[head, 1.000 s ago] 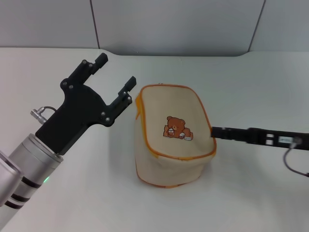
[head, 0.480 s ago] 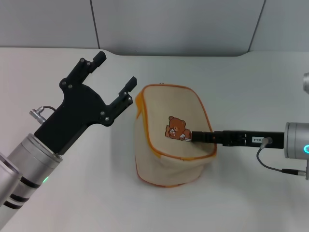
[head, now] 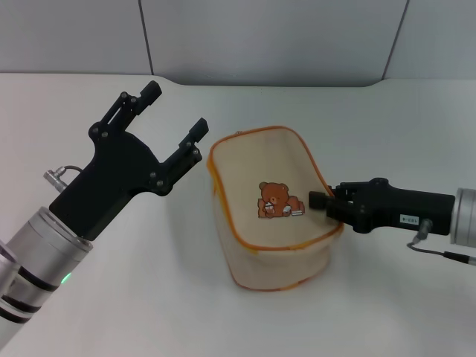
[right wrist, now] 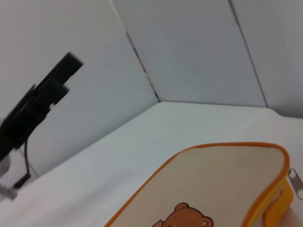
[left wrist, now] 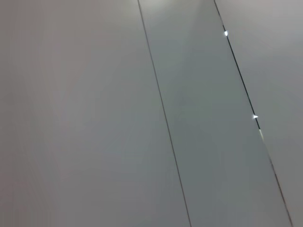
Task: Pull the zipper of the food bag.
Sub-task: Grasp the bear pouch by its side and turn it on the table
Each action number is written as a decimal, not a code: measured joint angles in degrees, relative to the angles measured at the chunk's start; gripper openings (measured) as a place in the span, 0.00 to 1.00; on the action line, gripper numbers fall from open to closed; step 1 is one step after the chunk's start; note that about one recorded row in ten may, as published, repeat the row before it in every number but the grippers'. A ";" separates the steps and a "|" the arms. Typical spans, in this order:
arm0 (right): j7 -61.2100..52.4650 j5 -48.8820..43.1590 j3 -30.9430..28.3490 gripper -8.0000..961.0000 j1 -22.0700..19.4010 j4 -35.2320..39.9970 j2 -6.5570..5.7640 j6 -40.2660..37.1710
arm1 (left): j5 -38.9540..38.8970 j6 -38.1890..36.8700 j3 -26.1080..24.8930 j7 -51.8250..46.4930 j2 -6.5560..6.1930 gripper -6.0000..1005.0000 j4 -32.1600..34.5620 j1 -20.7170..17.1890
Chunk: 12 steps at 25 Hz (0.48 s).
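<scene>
The food bag (head: pixel 268 201) is a cream fabric box with orange piping and a brown bear print (head: pixel 277 198) on its upper face; it sits mid-table, tilted. It also shows in the right wrist view (right wrist: pixel 222 184). The zipper runs along the orange edge, and its small silvery pull tab (right wrist: pixel 294 182) hangs by the orange strap handle (right wrist: pixel 277 208). My right gripper (head: pixel 321 201) lies against the bag's right edge, beside the bear. My left gripper (head: pixel 176 109) is open and empty, raised just left of the bag and apart from it.
The white table (head: pixel 387 126) stretches around the bag, with grey wall panels (head: pixel 268 37) behind its far edge. The left wrist view shows only wall panels (left wrist: pixel 156 113). My left arm (right wrist: pixel 40 106) shows far off in the right wrist view.
The right gripper turned and drew back from the bag's top to its right edge. The bag shifted slightly right and tilted a little. The left gripper barely moved.
</scene>
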<state>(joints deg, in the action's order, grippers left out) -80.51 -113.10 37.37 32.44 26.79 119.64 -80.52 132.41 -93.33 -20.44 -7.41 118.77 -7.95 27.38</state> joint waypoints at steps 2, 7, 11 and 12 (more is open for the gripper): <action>5.19 0.00 0.07 0.24 -0.64 1.13 0.03 -1.32 | 0.02 0.09 0.14 -2.02 -0.07 0.72 0.38 0.22; 13.57 0.06 0.31 0.17 -1.73 4.62 0.20 -4.20 | 0.45 0.54 0.80 -8.92 -0.13 0.71 2.56 1.14; 18.76 0.37 5.40 0.15 -4.34 13.81 0.22 -5.83 | 3.53 1.21 1.07 -15.14 -0.16 0.70 5.14 2.02; 20.09 0.64 7.05 0.14 -5.19 16.22 0.23 -5.89 | 4.66 1.28 1.12 -16.65 -0.18 0.70 5.83 2.21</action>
<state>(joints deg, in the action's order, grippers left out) -60.42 -112.46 44.43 27.25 43.01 119.87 -86.41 137.07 -92.05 -19.32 -24.06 118.59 -2.12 29.59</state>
